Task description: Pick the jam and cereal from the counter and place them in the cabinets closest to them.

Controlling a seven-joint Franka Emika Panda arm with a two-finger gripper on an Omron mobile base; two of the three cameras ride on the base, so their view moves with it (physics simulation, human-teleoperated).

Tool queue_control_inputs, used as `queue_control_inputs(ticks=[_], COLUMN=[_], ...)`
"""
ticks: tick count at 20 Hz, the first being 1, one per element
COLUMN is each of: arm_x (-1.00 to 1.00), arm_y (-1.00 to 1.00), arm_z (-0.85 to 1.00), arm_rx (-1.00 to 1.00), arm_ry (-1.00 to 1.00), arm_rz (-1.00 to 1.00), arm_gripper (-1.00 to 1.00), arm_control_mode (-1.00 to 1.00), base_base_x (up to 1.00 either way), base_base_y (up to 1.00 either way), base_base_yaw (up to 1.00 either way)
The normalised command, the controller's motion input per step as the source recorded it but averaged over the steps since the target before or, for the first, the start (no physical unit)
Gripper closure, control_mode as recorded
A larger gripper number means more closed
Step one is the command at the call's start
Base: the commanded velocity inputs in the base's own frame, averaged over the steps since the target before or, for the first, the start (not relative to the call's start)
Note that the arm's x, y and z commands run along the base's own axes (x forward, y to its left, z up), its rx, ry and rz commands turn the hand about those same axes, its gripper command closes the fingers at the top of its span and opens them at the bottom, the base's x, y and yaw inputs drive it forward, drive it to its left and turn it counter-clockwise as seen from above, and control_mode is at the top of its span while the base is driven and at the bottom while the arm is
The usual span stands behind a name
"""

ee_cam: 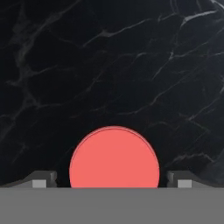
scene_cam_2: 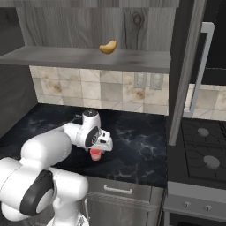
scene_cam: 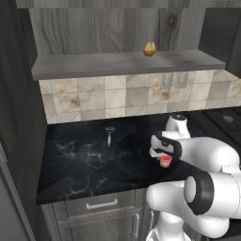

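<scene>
The jam (scene_cam: pixel 165 161) (scene_cam_2: pixel 96 154) stands upright on the black marble counter (scene_cam: pixel 80 160) near its front edge. My gripper (scene_cam: pixel 164 155) (scene_cam_2: pixel 98 148) hangs straight above it, pointing down. In the hand view the jam's round red lid (ee_cam: pixel 114 157) lies between the two fingertips (ee_cam: pixel 43 179), and the gripper (ee_cam: pixel 113 180) is open with a gap on each side of the lid. The cabinet (scene_cam: pixel 127 63) (scene_cam_2: pixel 88 57) above the counter stands open, showing its grey shelf board. The cereal is out of view.
A golden-brown crescent-shaped thing (scene_cam: pixel 149 49) (scene_cam_2: pixel 108 47) lies on the cabinet shelf. A small peeler-like utensil (scene_cam: pixel 110 135) rests on the counter by the tiled wall. An open dark door (scene_cam_2: pixel 187 66) hangs at the right, with a stove (scene_cam_2: pixel 203 152) beyond it.
</scene>
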Motion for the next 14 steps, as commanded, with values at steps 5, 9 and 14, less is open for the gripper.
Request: queue_control_inputs(ticks=[5, 9, 14], arm_x=[0.09, 0.07, 0.05], arm_y=[-0.03, -0.04, -0.06], arm_z=[-0.17, -0.17, -0.16], arm_rx=[0.00, 0.00, 0.00], arm_ry=[0.00, 0.00, 0.00], arm_rz=[0.00, 0.00, 0.00], arm_gripper=[-1.00, -1.00, -1.00], arm_control_mode=[-1.00, -1.00, -1.00], base_base_x=[0.00, 0.00, 0.00], base_base_y=[0.00, 0.00, 0.00], base_base_yaw=[0.00, 0.00, 0.00])
